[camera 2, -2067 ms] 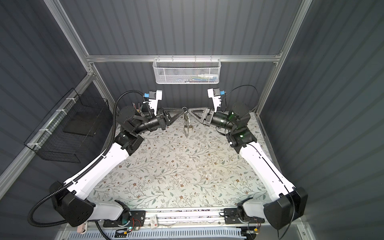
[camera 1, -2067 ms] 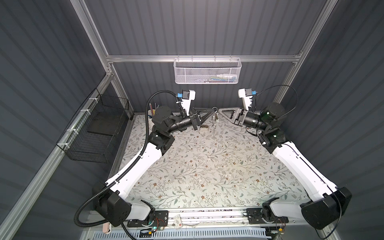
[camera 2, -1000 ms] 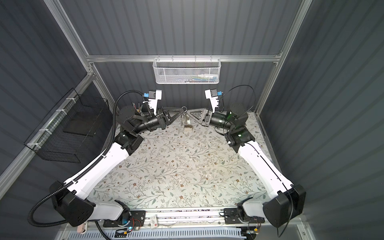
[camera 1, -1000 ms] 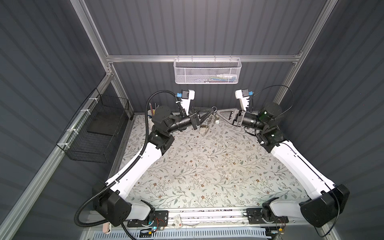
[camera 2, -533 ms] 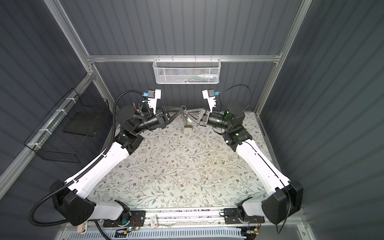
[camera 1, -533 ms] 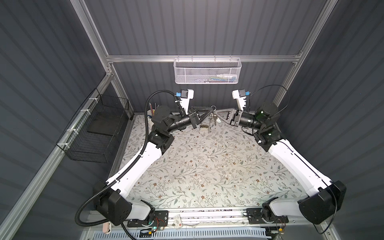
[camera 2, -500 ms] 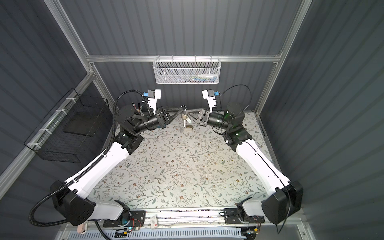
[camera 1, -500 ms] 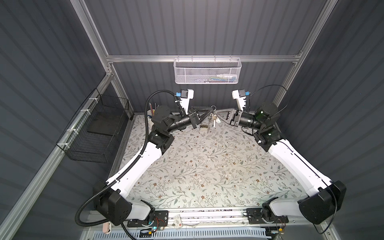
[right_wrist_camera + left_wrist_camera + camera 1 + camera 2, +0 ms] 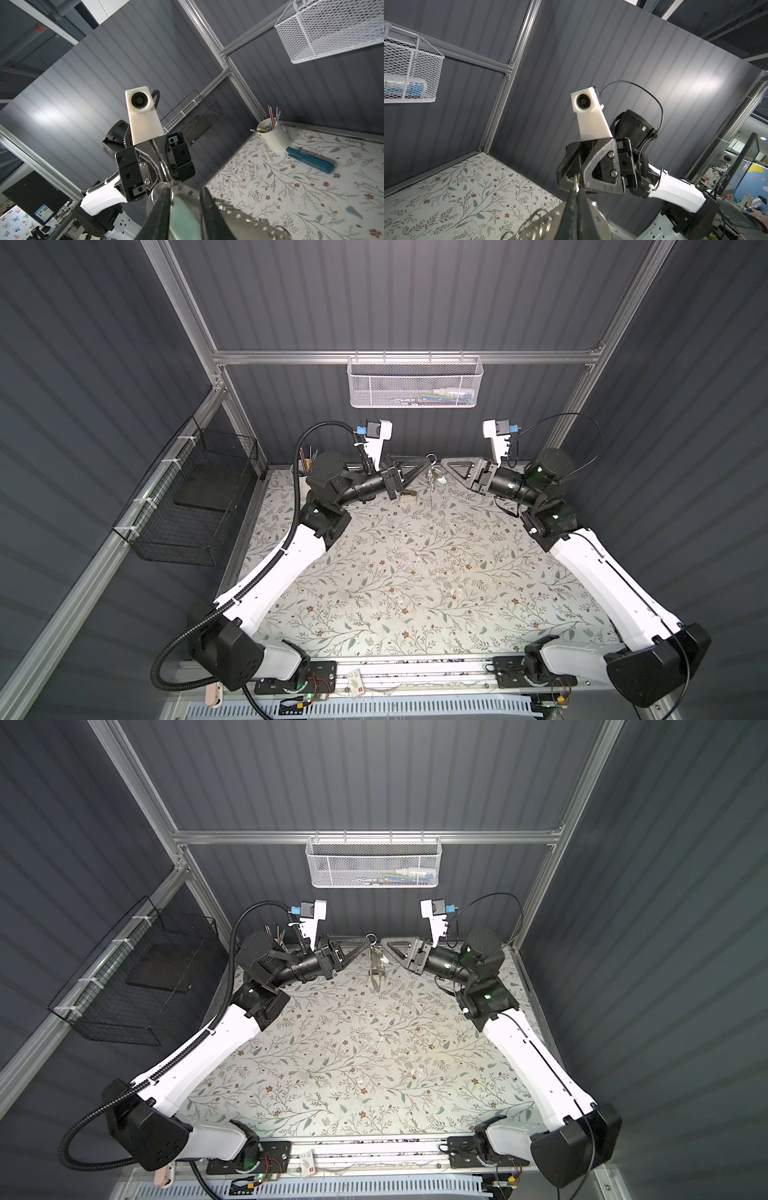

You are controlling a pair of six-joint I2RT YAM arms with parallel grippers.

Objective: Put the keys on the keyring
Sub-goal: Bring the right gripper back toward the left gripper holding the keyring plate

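The keyring (image 9: pixel 550 218), a flat grey fob with silver wire rings (image 9: pixel 533 225) on its edge, hangs in the air at the back of the table (image 9: pixel 415 572). My left gripper (image 9: pixel 576 193) is shut on a silver ring at its top. In both top views the fob (image 9: pixel 432 481) (image 9: pixel 376 969) dangles between the two gripper tips. My right gripper (image 9: pixel 184 199) faces it from the right, its jaws apart. The pale mint tag (image 9: pixel 182 222) of the keys lies between those jaws, against the fob. I cannot make out the brass key.
A teal oblong case (image 9: pixel 309 160) and a white cup of pencils (image 9: pixel 272 136) stand at the back left. A tan-and-white lump (image 9: pixel 407 494) lies under my left gripper. A white mesh basket (image 9: pixel 415 383) hangs on the back wall, a black wire basket (image 9: pixel 195 497) on the left wall.
My right gripper moved in to the hanging keyring, then drew back slightly to the right, and its jaws have parted. The left arm has held still with the keyring.
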